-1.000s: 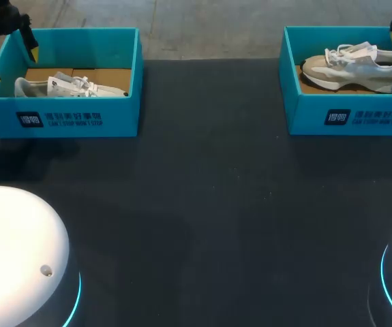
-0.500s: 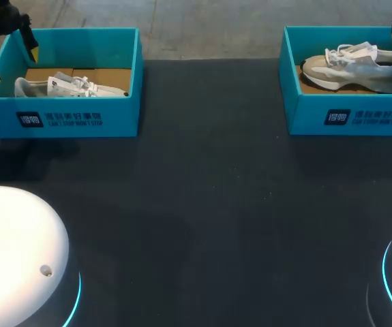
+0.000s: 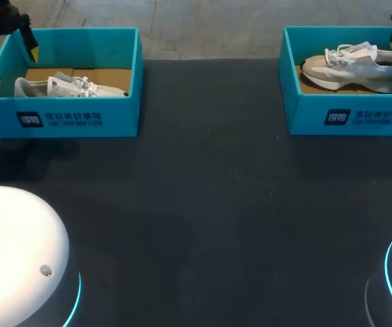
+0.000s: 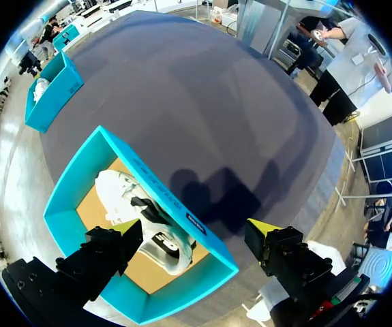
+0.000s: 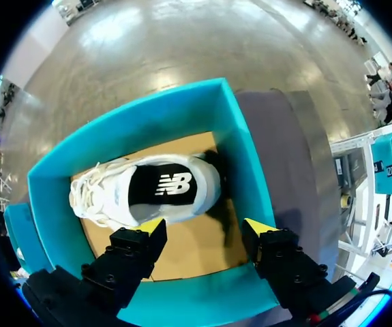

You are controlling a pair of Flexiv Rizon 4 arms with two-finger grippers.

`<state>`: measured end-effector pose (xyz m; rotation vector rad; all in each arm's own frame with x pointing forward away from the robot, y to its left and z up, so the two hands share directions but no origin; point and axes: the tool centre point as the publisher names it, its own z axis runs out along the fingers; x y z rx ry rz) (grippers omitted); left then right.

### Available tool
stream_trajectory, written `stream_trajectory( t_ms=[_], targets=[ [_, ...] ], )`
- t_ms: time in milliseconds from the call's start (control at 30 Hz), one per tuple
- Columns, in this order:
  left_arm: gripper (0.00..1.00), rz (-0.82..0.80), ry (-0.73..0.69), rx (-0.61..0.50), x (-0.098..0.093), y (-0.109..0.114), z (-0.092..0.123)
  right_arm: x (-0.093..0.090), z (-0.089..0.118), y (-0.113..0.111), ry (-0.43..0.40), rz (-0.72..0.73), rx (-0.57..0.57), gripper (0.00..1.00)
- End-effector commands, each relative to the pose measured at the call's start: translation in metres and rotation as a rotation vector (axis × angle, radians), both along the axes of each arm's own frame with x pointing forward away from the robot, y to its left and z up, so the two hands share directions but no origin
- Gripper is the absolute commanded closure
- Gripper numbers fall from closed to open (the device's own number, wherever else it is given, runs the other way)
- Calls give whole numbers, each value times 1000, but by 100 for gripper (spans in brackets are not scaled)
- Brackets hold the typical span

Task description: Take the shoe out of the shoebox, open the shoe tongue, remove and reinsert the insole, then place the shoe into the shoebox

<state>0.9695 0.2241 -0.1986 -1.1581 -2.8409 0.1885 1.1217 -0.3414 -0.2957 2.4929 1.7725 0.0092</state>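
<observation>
— Our right tool [image 5: 206, 228] has dipped a little lower into the right shoebox [image 3: 359, 117]; our left tool [image 4: 196, 238] has not stirred.
— So how far are we?
— Nowhere yet, we judge: the right shoe [image 3: 351, 63] and left shoe [image 3: 69, 85] lie boxed on the bench [image 3: 209, 204].
— And our tools?
— Both released. The right hangs beside its shoe's heel, and the left straddles the left shoebox [image 3: 80, 119] wall.

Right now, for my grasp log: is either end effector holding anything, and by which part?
Nothing is held. The left end effector and right end effector are open and empty; the right's shoe lies in its shoebox.
</observation>
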Motion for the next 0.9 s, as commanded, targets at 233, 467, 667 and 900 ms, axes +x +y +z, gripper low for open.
stream_trajectory(
  t_ms=[233, 467, 667, 900],
  targets=[
    [0, 0, -2, 3, -1, 0, 0, 21, -17, -10, 45, 7, 19, 30],
    [0, 0, -2, 3, -1, 0, 0, 27, -27, -11, 33, 18, 7, 31],
    [0, 0, -2, 3, -1, 0, 0, 31, -36, -11, 13, 7, 11, 40],
    [0, 0, -2, 3, -1, 0, 0, 36, -46, -11, 13, 9, 9, 44]
  ],
)
